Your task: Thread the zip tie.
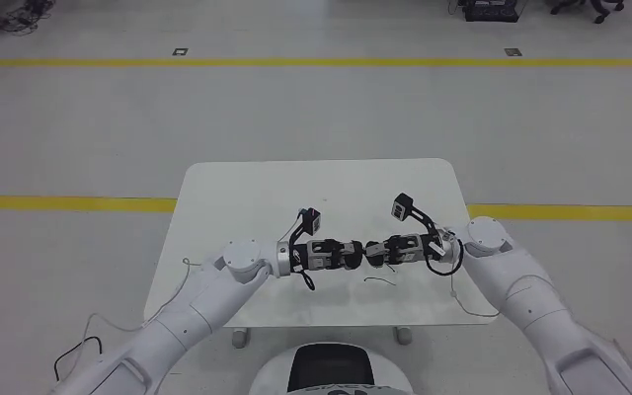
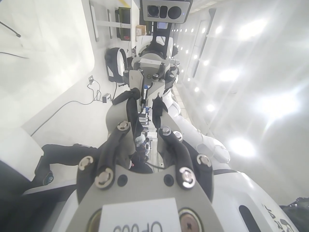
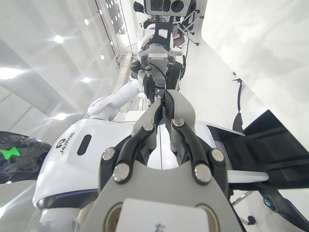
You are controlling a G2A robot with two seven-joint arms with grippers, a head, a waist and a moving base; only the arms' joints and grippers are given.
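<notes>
**Grippers tip to tip over the near half of the table**

The left gripper (image 1: 355,254) hung well above the table (image 1: 296,188), pointing right. Its fingers (image 2: 131,112) were grey metal faced with black rubbery pads, hinged on black links with bright round rivets. They stood spread with a plain gap between them, and I could see nothing held there.

A thin, dark, slightly curved strand, which I took for the zip tie (image 1: 380,280), lay flat on the tabletop. It was just on the robot's side of the two tips and touched neither gripper.

The right gripper (image 1: 379,249) pointed left, its tips right at the mouth of the left one. Its pads (image 3: 169,107) were black and finely ribbed on tapered grey fingers, and they were pressed together or very nearly so.

Whether anything thin was pinched between those pads could not be made out, since the seam was a dark line. From above, the spot where the tips met was one dark blot, so I could not tell whether they touched. A black bracket with a camera stood up from each wrist.

The table was white and smooth with rounded corners. The grippers sat nearer its near edge than its far one, well apart from both side edges, and the widest stretch of tabletop lay beyond them. A yellow line (image 1: 99,203) ran across the pale floor on either side.
</notes>
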